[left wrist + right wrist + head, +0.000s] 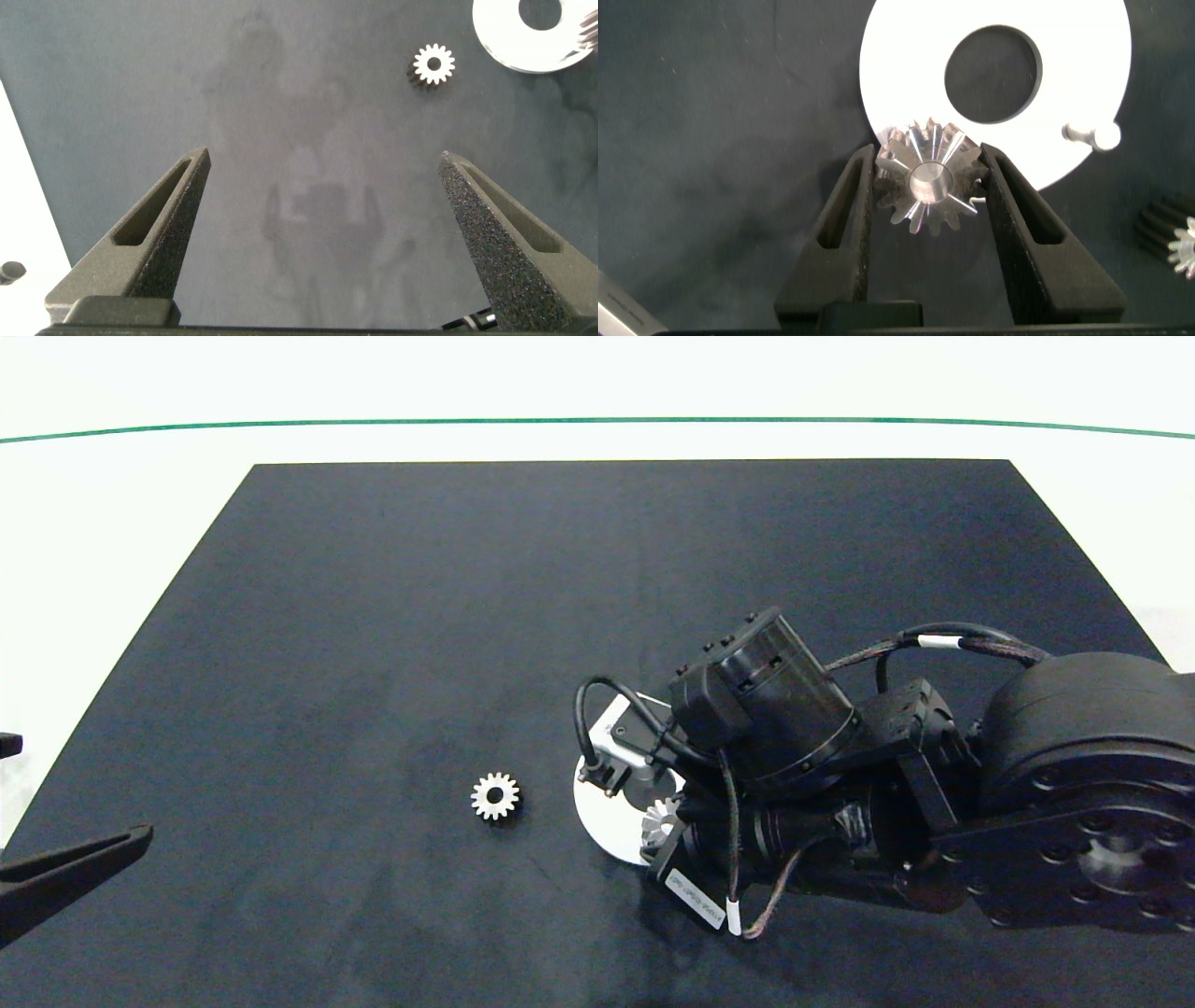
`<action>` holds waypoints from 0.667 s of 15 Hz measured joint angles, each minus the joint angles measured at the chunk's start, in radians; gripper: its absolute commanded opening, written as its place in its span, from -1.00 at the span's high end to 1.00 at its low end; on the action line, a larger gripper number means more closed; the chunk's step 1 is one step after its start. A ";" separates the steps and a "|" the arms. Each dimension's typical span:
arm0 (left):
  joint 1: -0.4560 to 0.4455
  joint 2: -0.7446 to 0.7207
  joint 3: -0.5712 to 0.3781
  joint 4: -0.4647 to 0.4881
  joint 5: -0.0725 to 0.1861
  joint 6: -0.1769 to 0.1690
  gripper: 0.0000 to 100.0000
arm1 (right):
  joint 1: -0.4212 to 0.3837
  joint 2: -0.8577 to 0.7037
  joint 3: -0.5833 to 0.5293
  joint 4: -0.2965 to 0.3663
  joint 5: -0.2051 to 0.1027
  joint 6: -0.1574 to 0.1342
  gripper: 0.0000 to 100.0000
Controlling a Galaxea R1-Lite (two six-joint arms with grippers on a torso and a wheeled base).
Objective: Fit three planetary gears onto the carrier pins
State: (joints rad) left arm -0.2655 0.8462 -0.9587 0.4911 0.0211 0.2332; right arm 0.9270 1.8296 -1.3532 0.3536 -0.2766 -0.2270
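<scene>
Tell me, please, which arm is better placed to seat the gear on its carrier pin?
The right. Its gripper is shut on a planetary gear at the edge of the white disc, the pin standing off to one side. The left gripper is open over bare mat, away from the disc.

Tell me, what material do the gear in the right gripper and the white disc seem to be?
The gear held in the right gripper looks like bare metal: silver-grey, with bright glints on its teeth. The white disc seems plastic or painted: matte, uniform, no glints.

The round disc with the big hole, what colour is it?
White, plain; the right wrist view shows the disc best.
</scene>
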 measured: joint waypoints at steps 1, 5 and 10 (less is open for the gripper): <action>0.000 -0.001 0.000 0.000 0.000 0.000 -1.00 | 0.003 0.005 -0.005 0.000 0.000 -0.002 0.98; 0.000 -0.005 0.000 0.000 0.000 0.000 -1.00 | 0.016 0.022 -0.014 0.002 0.000 -0.003 0.98; -0.001 -0.008 0.000 0.000 0.000 0.000 -1.00 | 0.017 0.029 -0.014 0.001 -0.001 -0.004 0.98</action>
State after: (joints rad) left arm -0.2664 0.8379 -0.9591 0.4911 0.0206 0.2336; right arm 0.9438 1.8589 -1.3677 0.3549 -0.2779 -0.2313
